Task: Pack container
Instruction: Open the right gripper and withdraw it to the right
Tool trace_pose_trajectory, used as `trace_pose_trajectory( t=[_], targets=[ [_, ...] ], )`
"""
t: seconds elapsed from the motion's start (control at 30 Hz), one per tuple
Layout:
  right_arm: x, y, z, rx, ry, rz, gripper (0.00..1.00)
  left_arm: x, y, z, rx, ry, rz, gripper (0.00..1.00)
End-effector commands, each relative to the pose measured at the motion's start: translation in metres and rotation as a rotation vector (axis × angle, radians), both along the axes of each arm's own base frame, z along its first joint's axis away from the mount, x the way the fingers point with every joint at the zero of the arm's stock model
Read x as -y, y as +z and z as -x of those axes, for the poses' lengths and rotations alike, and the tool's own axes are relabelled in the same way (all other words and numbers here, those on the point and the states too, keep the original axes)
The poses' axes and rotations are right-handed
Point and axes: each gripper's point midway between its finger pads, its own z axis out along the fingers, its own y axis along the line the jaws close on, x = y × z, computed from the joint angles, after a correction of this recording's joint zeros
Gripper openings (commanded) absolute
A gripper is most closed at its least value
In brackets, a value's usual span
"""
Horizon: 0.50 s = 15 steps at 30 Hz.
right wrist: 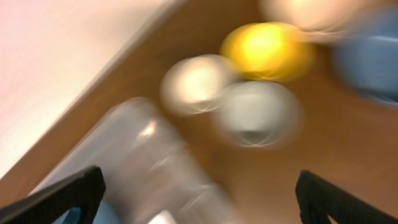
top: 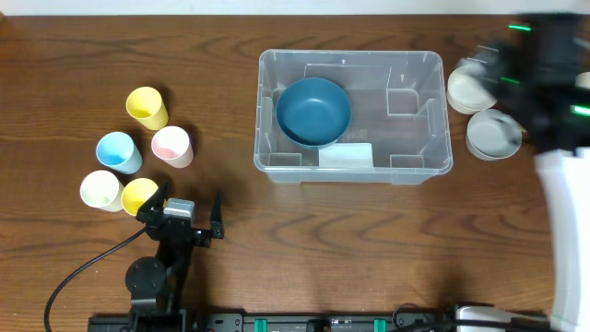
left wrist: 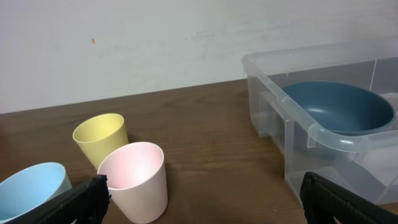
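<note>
The clear plastic container (top: 424,111) stands mid-table with a dark blue bowl (top: 313,111) inside at its left end and a white label (top: 346,155) on its near wall. My right gripper (top: 505,66), motion-blurred, hovers just right of the container above a cream bowl (top: 468,88) and a grey bowl (top: 493,136). Its wrist view shows it open (right wrist: 202,202) and holding nothing, with the container (right wrist: 143,162) blurred below. My left gripper (top: 184,207) rests open near the front left, empty (left wrist: 205,205), facing the container's rim (left wrist: 323,134) and the blue bowl (left wrist: 339,106).
Several cups stand at the left: yellow (top: 146,106), light blue (top: 118,150), pink (top: 172,145), cream (top: 100,190) and another yellow (top: 138,194). The right wrist view shows blurred bowls ahead, among them a yellow bowl (right wrist: 267,46) and a blue bowl (right wrist: 373,62).
</note>
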Motion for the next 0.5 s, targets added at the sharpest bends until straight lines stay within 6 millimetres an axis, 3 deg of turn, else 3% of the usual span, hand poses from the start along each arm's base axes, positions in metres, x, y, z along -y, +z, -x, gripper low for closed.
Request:
trace_pose_trajectory(
  t=[0.0, 0.23, 0.47],
  targets=[
    [0.074, -0.032, 0.039, -0.108, -0.345, -0.036, 0.99, 0.001, -0.015, 0.001, -0.044, -0.010, -0.002, 0.98],
    [0.144, -0.094, 0.099, -0.194, -0.643, -0.266, 0.99, 0.001, -0.015, 0.001, -0.044, -0.010, -0.003, 0.98],
    [0.181, -0.160, 0.141, -0.223, -0.781, -0.317, 0.99, 0.001, -0.015, 0.001, -0.044, -0.010, -0.002, 0.98]
  ],
)
